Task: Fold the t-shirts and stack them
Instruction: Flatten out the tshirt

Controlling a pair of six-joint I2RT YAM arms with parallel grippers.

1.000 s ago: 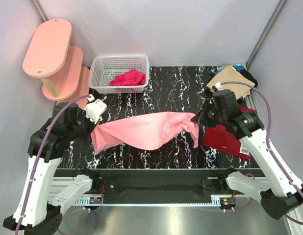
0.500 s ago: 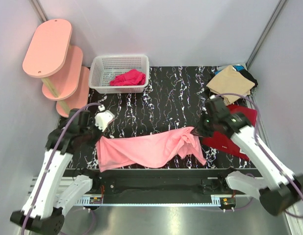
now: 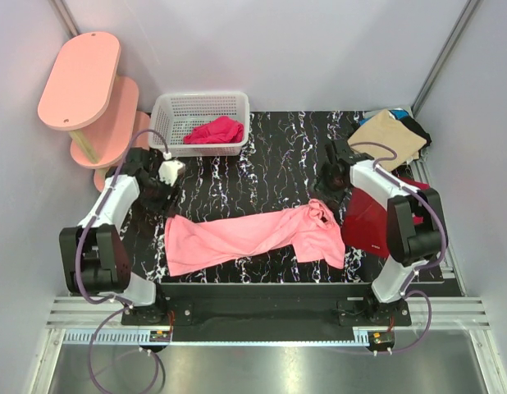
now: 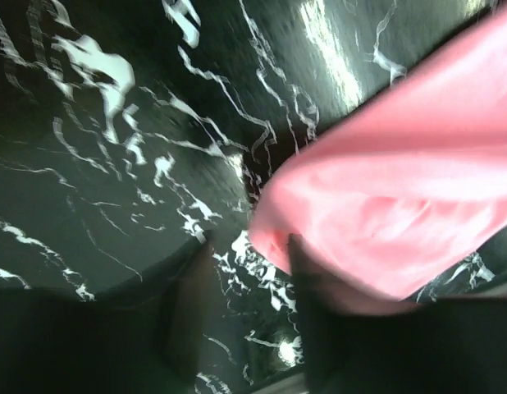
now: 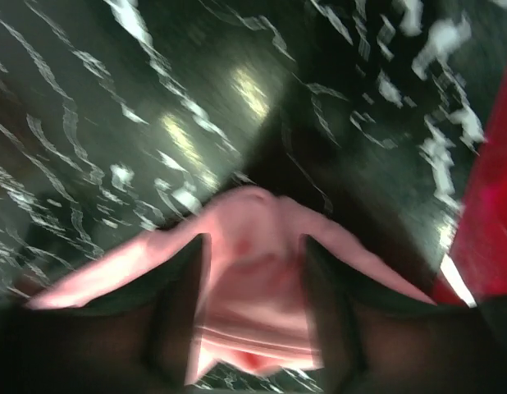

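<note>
Seen from above, the large light salmon-pink cloth t-shirt [image 3: 253, 234] lies stretched long on the black white-veined marble table [image 3: 270, 148]. The left gripper [image 3: 159, 197] is at its left end and the right gripper [image 3: 326, 187] at its right end. In the left wrist view the dark fingers [image 4: 188, 304] are spread, with the shirt's edge between them. In the right wrist view the fingers [image 5: 175, 320] are also spread, and pink cloth lies between them unpinched.

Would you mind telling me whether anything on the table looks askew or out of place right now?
The salmon-pink t-shirt lies across the near side of the table as a twisted, wrinkled band, bunched at its right end rather than spread flat. Nothing looks spilled or damaged.
</note>
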